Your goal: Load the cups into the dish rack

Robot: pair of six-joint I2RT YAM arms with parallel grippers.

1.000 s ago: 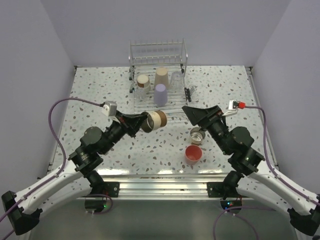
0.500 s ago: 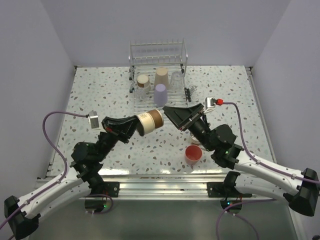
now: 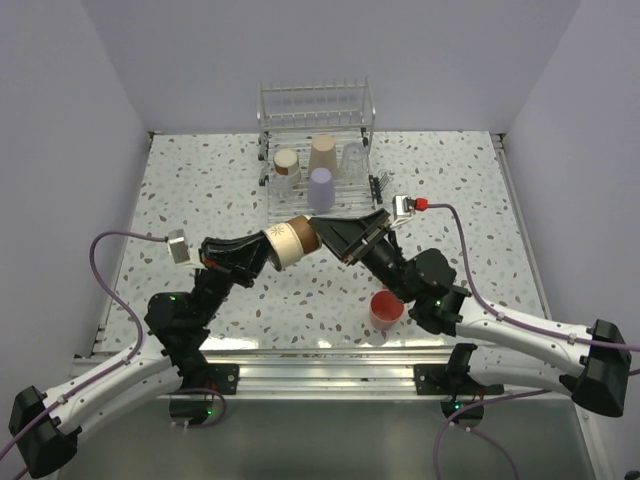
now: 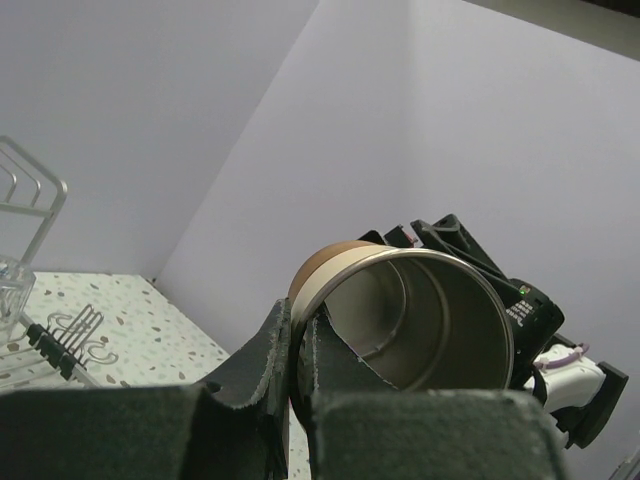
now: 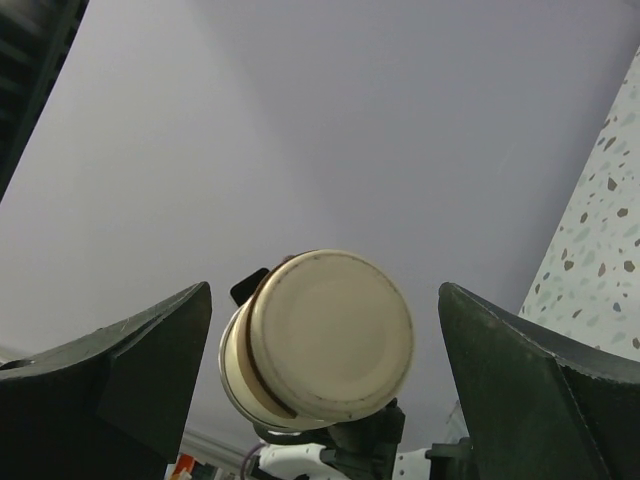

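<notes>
My left gripper is shut on the rim of a metallic cup with a tan base and holds it on its side above the table. In the left wrist view the fingers pinch the cup's wall. My right gripper is open, its jaws on either side of the cup's base without touching it. The dish rack at the back holds a tan-based cup, a beige cup, a lavender cup and a clear cup. A coral-pink cup stands on the table.
The rack's side basket sticks out on its right. A corner of the rack shows at the left of the left wrist view. The right arm covers the table just above the coral-pink cup.
My left gripper has raised the metallic cup and carried it slightly left. My right gripper has swung left and now straddles the cup's base. A metallic cup near the coral one is now hidden.
</notes>
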